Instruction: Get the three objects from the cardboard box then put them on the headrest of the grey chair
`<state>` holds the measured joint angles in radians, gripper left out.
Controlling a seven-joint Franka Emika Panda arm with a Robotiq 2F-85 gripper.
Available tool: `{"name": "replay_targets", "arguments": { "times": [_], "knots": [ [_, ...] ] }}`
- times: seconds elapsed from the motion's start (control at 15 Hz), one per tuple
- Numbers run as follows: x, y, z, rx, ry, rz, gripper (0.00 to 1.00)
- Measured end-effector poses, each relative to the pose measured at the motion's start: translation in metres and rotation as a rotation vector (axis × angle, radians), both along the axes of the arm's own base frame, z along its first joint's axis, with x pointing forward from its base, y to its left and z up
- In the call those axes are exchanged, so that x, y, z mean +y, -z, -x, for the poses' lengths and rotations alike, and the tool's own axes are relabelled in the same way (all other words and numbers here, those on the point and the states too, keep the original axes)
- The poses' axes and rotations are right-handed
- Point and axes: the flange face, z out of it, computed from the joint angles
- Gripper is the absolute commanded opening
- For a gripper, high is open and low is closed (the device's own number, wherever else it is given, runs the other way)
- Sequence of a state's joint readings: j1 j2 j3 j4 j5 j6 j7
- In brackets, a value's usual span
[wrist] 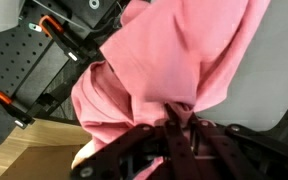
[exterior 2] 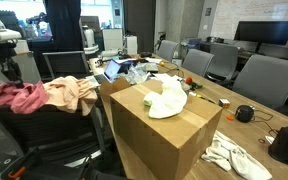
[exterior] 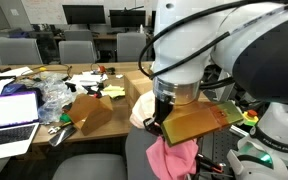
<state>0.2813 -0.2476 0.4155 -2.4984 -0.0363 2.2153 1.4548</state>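
Note:
My gripper (wrist: 180,122) is shut on a pink cloth (wrist: 174,60), pinching a fold between its fingertips. In an exterior view the gripper (exterior: 161,122) holds the pink cloth (exterior: 174,157) just over the top of the chair back (exterior: 136,150). In an exterior view the pink cloth (exterior 2: 22,98) lies next to a peach cloth (exterior 2: 74,92) on the chair's headrest (exterior 2: 44,125). The cardboard box (exterior 2: 164,135) stands right beside the chair, with a white cloth (exterior 2: 169,100) lying on its closed top. The gripper itself is at the left edge of that view.
A long table (exterior: 124,72) holds a laptop (exterior: 9,110), clutter and a second piece of cardboard (exterior: 89,110). A white rag (exterior 2: 229,155) and a black device (exterior 2: 245,113) lie to the right of the box. Grey office chairs (exterior 2: 264,75) stand around. Clamps on a black pegboard (wrist: 34,70) sit below the cloth.

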Motion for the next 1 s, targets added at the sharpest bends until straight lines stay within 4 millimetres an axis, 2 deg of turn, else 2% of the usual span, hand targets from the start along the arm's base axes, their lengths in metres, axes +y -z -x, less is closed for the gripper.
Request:
{"name": "replay_targets", "arguments": {
  "times": [0.47, 0.53, 1.0],
  "knots": [
    [-0.009, -0.007, -0.003, -0.021, 0.046, -0.008, 0.95],
    [-0.011, -0.008, -0.003, -0.026, 0.054, -0.009, 0.99],
    [-0.031, -0.019, -0.001, -0.067, 0.126, -0.012, 1.0]
  ]
}}
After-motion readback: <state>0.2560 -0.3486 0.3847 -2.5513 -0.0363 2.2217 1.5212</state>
